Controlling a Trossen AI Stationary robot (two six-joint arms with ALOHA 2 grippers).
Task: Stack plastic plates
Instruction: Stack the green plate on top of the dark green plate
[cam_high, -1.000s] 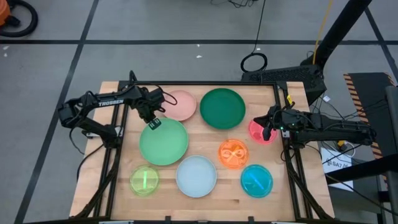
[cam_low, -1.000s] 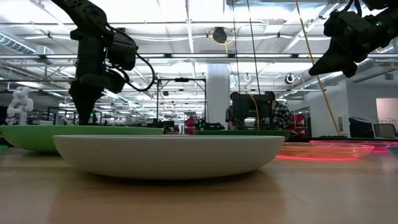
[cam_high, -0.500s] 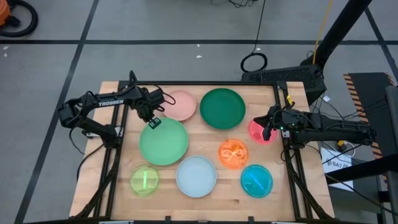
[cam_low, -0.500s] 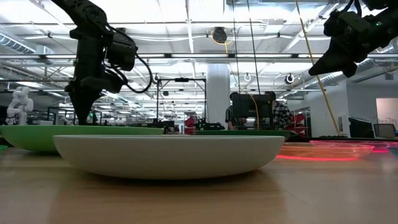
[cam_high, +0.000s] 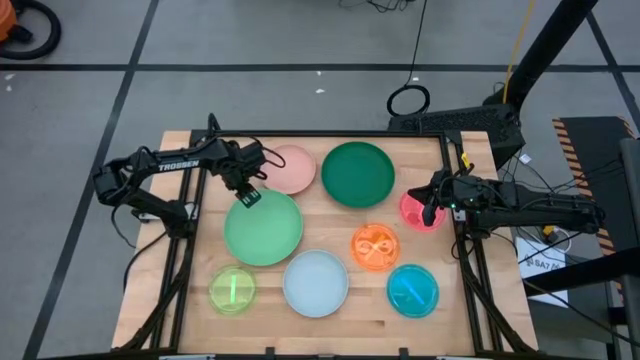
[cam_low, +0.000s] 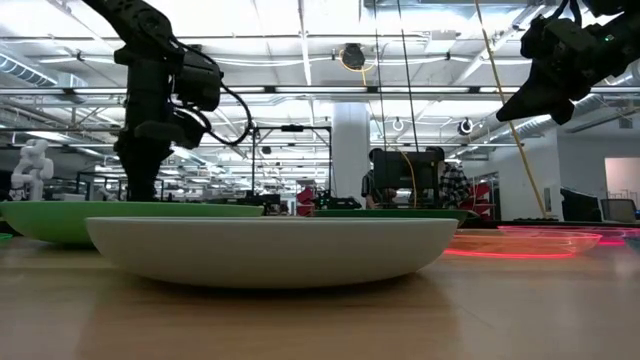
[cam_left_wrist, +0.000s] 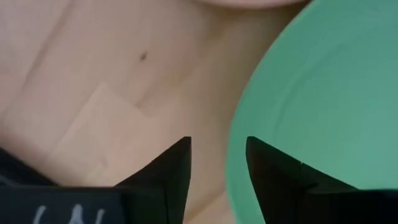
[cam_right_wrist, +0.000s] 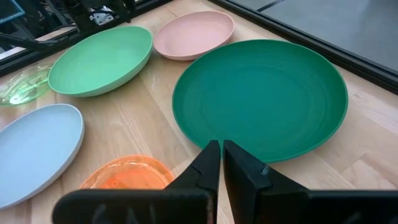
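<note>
Several plastic plates lie apart on the wooden table: mint green (cam_high: 263, 228), pale pink (cam_high: 290, 168), dark green (cam_high: 357, 173), light blue (cam_high: 315, 282), and smaller lime (cam_high: 232, 290), orange (cam_high: 375, 246), hot pink (cam_high: 412, 211) and cyan (cam_high: 412, 290). My left gripper (cam_high: 247, 196) points down at the mint green plate's far-left rim (cam_left_wrist: 239, 143). It is open, with one finger outside the rim and one over the plate. My right gripper (cam_high: 428, 212) hangs shut, high over the hot pink plate, holding nothing. My left gripper stands astride the mint green plate's far-left rim (cam_left_wrist: 236, 155) from above, fingers across the rim. Whether a finger (cam_left_wrist: 267, 171) touches the plate, I cannot tell. The plate rests flat on the table.
Black frame rails run along the table's left and right sides (cam_high: 180, 260). Bare wood shows between the plates, most of it at the near right and far left corners. Beyond the table lies a workshop with people far off (cam_low: 450, 185).
In the low view the lower end of my left gripper stands broader than half a second ago: it has opened at the mint green plate's rim. The plates have stayed where they were.
</note>
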